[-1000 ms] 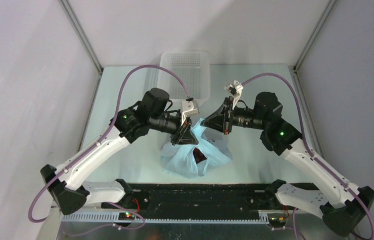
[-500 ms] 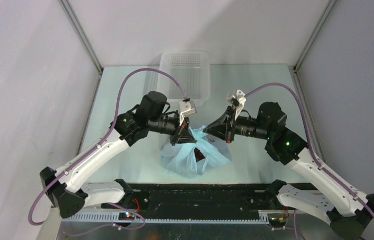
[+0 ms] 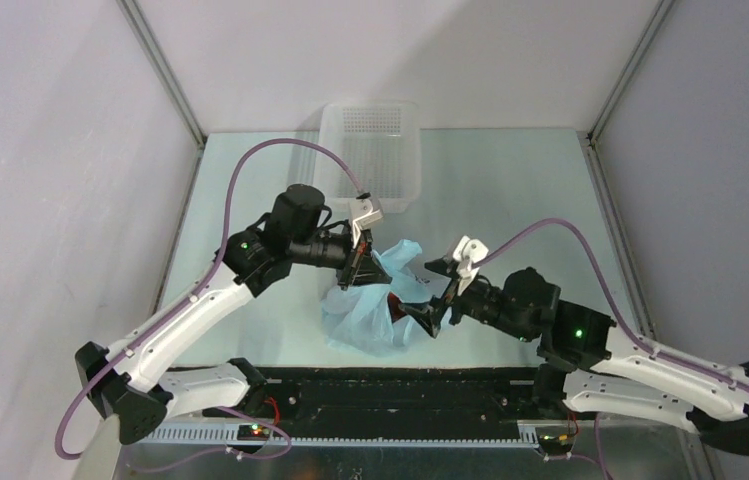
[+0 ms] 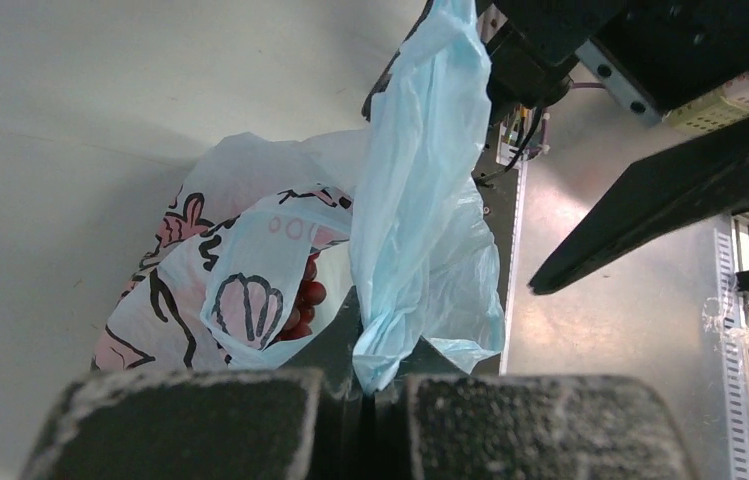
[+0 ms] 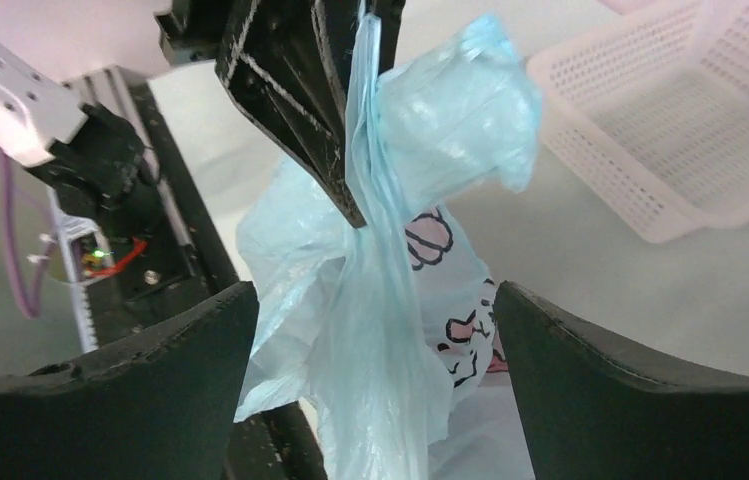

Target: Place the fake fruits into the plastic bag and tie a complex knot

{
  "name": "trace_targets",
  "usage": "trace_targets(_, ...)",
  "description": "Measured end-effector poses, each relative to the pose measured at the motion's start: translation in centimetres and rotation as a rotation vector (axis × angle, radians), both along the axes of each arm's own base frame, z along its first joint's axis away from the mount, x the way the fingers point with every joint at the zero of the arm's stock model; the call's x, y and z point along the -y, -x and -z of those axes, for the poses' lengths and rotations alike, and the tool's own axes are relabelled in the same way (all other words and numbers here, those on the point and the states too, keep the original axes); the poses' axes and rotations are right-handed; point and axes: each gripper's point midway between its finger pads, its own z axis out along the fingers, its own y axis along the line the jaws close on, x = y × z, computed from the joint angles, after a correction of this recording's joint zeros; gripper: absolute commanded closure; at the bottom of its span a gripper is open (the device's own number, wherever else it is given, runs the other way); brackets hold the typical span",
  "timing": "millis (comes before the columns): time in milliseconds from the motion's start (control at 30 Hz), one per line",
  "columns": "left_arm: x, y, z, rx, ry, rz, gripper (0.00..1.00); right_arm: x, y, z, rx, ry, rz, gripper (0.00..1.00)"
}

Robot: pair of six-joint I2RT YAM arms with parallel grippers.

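The light-blue plastic bag [image 3: 368, 318] with pink and black cartoon prints lies in front of the arm bases. Dark-red grapes [image 4: 302, 298] show through its mouth, and a red fruit [image 3: 402, 313] shows from above. My left gripper [image 4: 382, 392] is shut on a stretched strip of the bag's plastic [image 4: 420, 200], which it holds up above the bag [image 3: 360, 268]. My right gripper [image 5: 375, 400] is open. It is held high to the right of the bag [image 3: 430, 298], with the hanging strip [image 5: 380, 320] loose between its fingers. The knot is out of view.
A white perforated basket [image 3: 370, 150] stands at the back of the table and also shows as a basket [image 5: 690, 130] in the right wrist view. The black rail [image 3: 390, 390] with the arm bases runs along the near edge, close to the bag.
My right gripper has opened, let go of the bag's plastic and swung down toward the near edge beside the bag. My left gripper has shut on the strip and shifted slightly left.
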Motion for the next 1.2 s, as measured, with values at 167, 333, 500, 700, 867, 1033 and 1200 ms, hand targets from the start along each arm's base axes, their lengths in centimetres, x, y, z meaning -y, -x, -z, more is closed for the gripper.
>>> trace_targets(167, 0.0, 0.1, 0.0, -0.019, -0.001, -0.009, 1.00, -0.7, -0.5, 1.6, 0.095, 0.093, 0.115, 0.06)
trace_targets(333, -0.1, 0.0, 0.0, -0.029, -0.001, -0.017, 1.00, -1.5, -1.4, 3.3, 0.159, 0.190, 0.211, 0.07)
trace_targets(500, -0.1, -0.1, 0.1, -0.036, -0.004, -0.021, 1.00, -1.3, -2.6, 4.5, 0.224, 0.285, 0.314, 0.10)
trace_targets(700, -0.2, -0.2, 0.4, -0.049, -0.012, -0.027, 1.00, -0.8, -4.1, 5.7, 0.305, 0.400, 0.424, 0.40)
trace_targets(867, -0.2, -0.3, 0.5, -0.051, -0.016, -0.031, 1.00, 0.1, -5.0, 5.2, 0.332, 0.413, 0.515, 0.85)
trace_targets(1033, 0.1, -0.6, 0.3, -0.039, -0.004, -0.029, 1.00, 0.1, -5.3, 5.1, 0.292, 0.370, 0.522, 1.00)
trace_targets(1200, 0.4, -0.9, -0.1, -0.029, 0.014, -0.031, 1.00, 0.2, -5.3, 5.1, 0.228, 0.320, 0.472, 0.73)
